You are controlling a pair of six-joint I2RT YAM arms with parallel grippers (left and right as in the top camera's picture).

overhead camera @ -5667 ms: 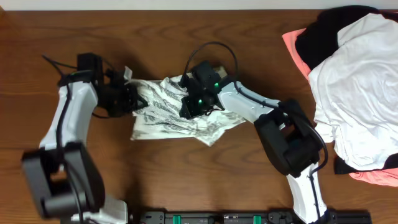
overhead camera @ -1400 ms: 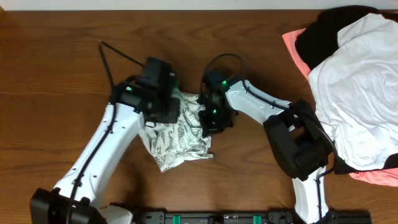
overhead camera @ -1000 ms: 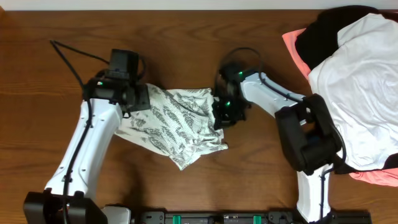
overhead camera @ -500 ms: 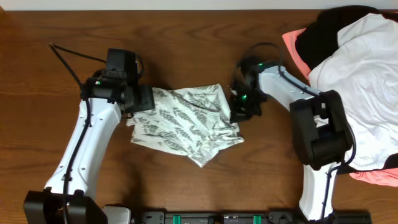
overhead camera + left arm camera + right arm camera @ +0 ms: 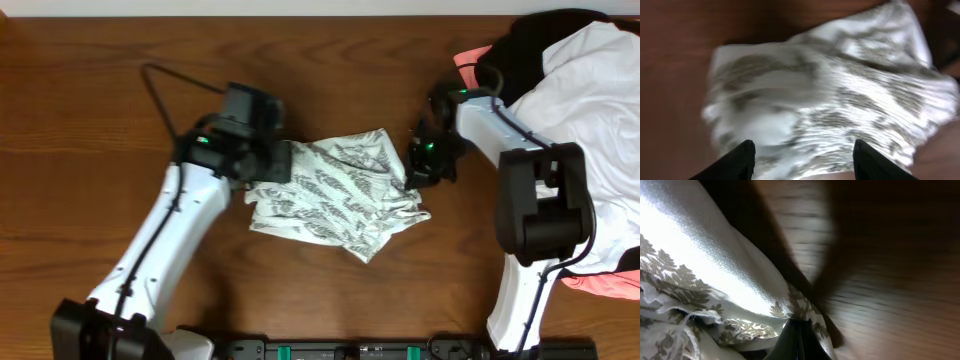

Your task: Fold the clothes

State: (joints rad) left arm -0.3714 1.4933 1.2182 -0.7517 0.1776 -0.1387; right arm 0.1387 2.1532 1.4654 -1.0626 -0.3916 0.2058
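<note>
A soft white fabric garment (image 5: 335,185) printed with grey-green fern leaves; dark brown wooden table (image 5: 90,110); at two o'clock, a white, black and coral-pink fabric heap (image 5: 580,130).

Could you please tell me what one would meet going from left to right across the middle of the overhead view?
Left gripper → fern-print garment → right gripper → plain white garment.

A dark brown wooden surface (image 5: 80,120) fills the overhead view under even light, its grain running side to side. Beyond the left claw (image 5: 280,165) and the right claw (image 5: 420,175), a pale strip (image 5: 300,7) runs along the far edge. On the near side of both, a black rail (image 5: 350,350) with green clips edges the surface. Close to the right claw, the wood shows blurred and shadowed.
</note>
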